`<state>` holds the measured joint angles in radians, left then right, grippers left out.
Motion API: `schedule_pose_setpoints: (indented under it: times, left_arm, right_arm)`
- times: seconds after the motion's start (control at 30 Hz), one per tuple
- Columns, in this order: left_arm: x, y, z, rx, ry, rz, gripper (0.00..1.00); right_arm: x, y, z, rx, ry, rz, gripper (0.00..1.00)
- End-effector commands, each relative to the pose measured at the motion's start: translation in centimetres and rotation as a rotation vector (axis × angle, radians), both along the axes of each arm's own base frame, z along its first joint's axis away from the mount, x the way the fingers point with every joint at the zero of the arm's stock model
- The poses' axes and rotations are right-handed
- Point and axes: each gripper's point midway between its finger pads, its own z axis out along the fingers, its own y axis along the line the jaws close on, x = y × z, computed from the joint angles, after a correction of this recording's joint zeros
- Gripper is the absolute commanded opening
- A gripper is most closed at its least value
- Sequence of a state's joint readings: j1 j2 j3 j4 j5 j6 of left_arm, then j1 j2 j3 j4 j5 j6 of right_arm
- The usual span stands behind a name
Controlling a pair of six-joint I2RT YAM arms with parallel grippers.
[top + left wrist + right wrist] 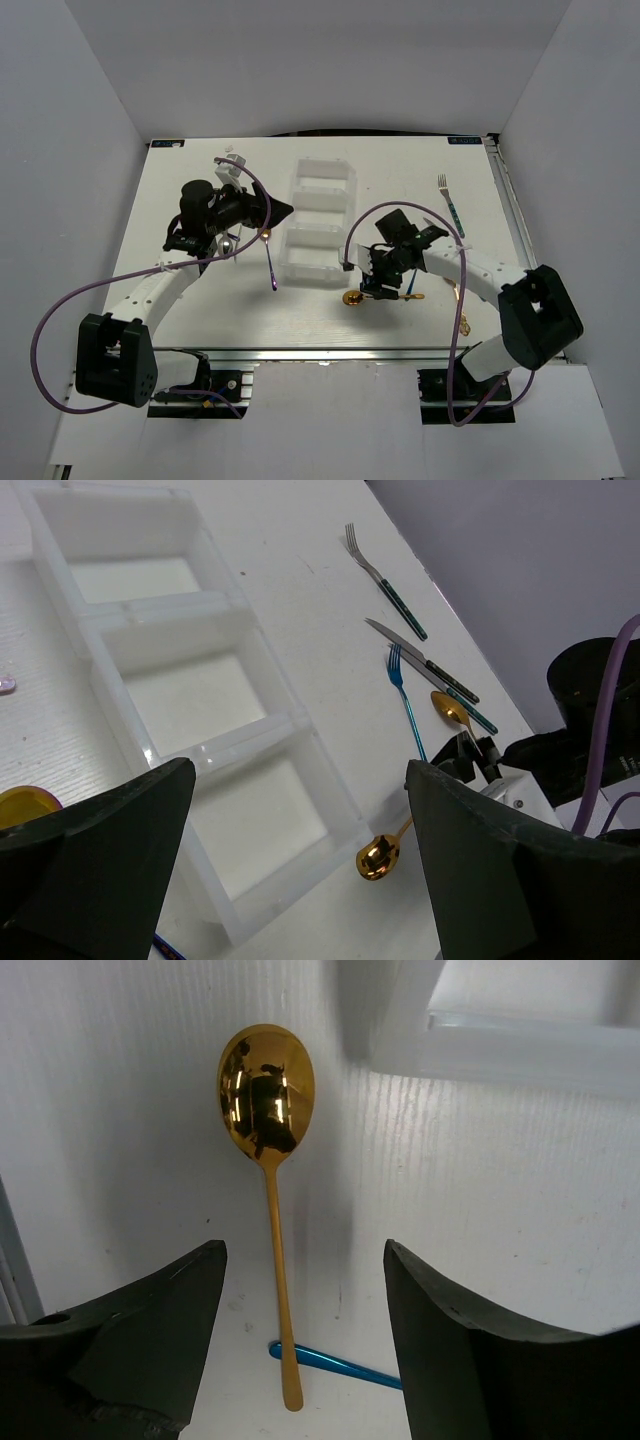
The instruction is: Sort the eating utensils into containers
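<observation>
Both pairs of jaws stand apart, gripping nothing. Below the right gripper (302, 1252) a gold spoon (266, 1070) lies flat on the table (400, 170), just beside the tray's (318, 220) near corner, its handle end over a blue fork (405, 705). The left gripper (300, 770) hangs at the tray's left side. A teal-handled fork (448, 205) and a knife (425, 665) lie right of the tray. Two blue labels (165, 143) at the far corners are too small to read. The table is white, the walls (70, 150) pale grey.

Bright, even overhead light; soft shadows, glare on the gold spoon (265, 1088), near claw fingers (130, 1345) blurred.
</observation>
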<state>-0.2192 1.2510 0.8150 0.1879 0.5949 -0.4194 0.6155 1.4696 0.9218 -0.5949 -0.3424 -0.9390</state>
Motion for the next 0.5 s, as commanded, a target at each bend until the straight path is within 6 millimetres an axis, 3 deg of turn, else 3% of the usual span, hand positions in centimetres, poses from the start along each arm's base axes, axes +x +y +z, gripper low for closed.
schedule_pose_setpoints:
  times: [0.0, 0.2, 0.47]
  left_arm:
    - [-0.2, -0.1, 3.2, -0.015, -0.084, -0.012, 0.98]
    - [-0.2, -0.1, 3.3, -0.014, -0.088, -0.012, 0.98]
    - [-0.3, -0.1, 3.4, -0.014, -0.091, -0.009, 0.98]
  right_arm:
    - [-0.7, 0.1, -1.1, -0.020, 0.019, 0.000, 0.70]
    - [-1.6, 0.7, -2.5, -0.036, 0.049, 0.008, 0.68]
    - [-0.7, 0.6, -4.1, -0.076, 0.032, -0.036, 0.62]
